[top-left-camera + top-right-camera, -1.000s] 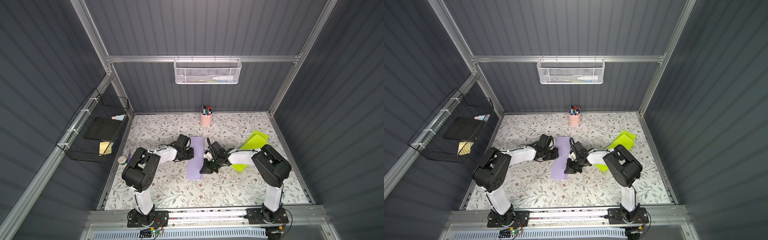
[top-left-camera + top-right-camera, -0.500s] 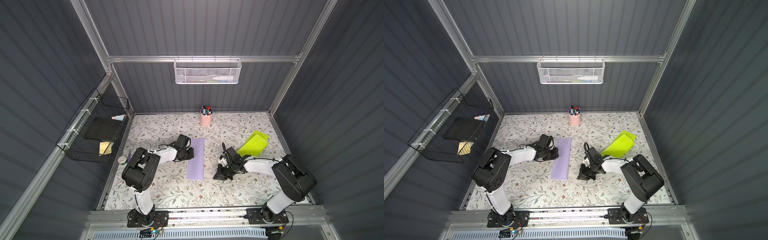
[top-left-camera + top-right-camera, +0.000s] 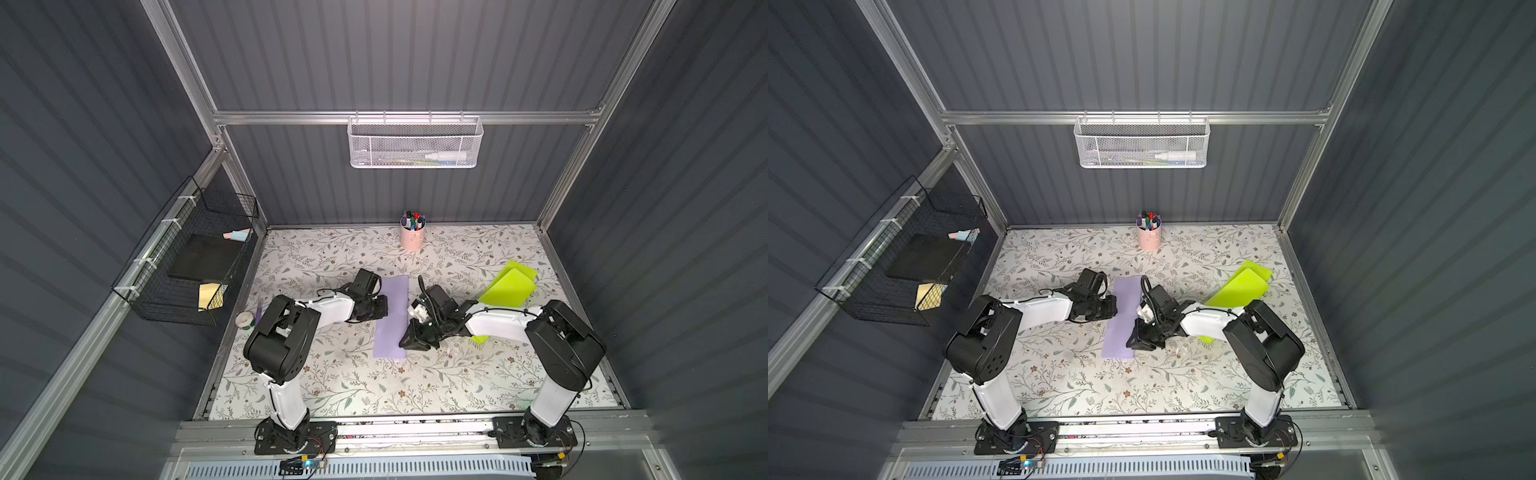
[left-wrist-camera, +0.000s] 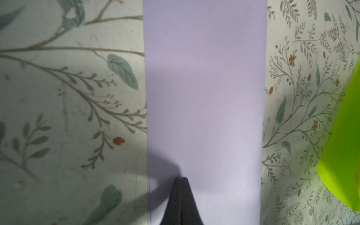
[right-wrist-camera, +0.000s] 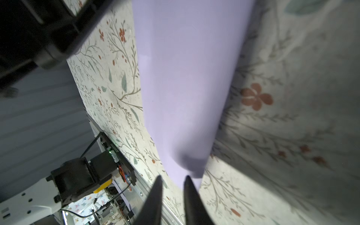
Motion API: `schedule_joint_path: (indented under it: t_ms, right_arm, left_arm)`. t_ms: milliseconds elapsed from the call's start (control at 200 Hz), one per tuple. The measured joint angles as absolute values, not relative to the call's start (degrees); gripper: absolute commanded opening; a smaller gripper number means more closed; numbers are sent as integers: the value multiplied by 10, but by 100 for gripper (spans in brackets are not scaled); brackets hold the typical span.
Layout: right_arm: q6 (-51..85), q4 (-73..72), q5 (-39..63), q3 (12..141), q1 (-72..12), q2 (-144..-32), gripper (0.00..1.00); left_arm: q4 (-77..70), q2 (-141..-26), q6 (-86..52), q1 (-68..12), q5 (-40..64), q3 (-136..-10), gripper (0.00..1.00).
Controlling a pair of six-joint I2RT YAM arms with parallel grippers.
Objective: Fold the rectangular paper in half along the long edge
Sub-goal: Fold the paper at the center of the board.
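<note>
The purple paper (image 3: pixel 391 316) lies as a long narrow strip on the floral table, in both top views (image 3: pixel 1121 318). My left gripper (image 3: pixel 380 309) is shut, and its tip (image 4: pixel 181 178) rests on the paper (image 4: pixel 204 97) just inside one long edge. My right gripper (image 3: pixel 409 340) sits at the opposite long edge, near the front corner. In the right wrist view its fingers (image 5: pixel 172 178) stand a little apart with nothing between them. The paper (image 5: pixel 185 78) curls up off the table just beyond them, and one fingertip (image 5: pixel 188 180) overlaps its corner.
Yellow-green sheets (image 3: pixel 509 286) lie at the right, partly under the right arm. A pink pen cup (image 3: pixel 412 237) stands at the back wall. A tape roll (image 3: pixel 245 319) sits by the left edge. A black wire basket (image 3: pixel 191 266) and a white mesh basket (image 3: pixel 413 143) hang on the walls.
The right gripper swung away to the right of the paper, then came back to its right edge near the front, and its jaws have parted. The left gripper has stayed put.
</note>
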State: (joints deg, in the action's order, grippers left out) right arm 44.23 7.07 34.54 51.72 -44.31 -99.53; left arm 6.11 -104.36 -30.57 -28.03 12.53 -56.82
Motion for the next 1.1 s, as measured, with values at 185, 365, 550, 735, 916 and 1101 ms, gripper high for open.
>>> schedule_joint_path:
  t_ms: [185,365,550,735,916,1101]
  right_arm:
    - [451,55,335,470,-432,-943,54]
    - [479,-49,390,438,-418,-1001,51]
    - [502,-161,443,438,-418,-1053,40]
    - [519,-196,453,430,-418,-1070,23]
    - [532,-224,459,421,-419,-1083,10]
    - [540,-239,456,412,-419,-1083,0]
  left_arm:
    - [61,-1044,-306,-280,125,-568,0]
    - [61,-1044,-305,-280,126,-568,0]
    - [62,-1044,-306,-280,125,-568,0]
    - [62,-1044,-305,-280,125,-568,0]
    - [62,-1044,-305,-280,125,-568,0]
    - [62,-1044,-305,-280,126,-568,0]
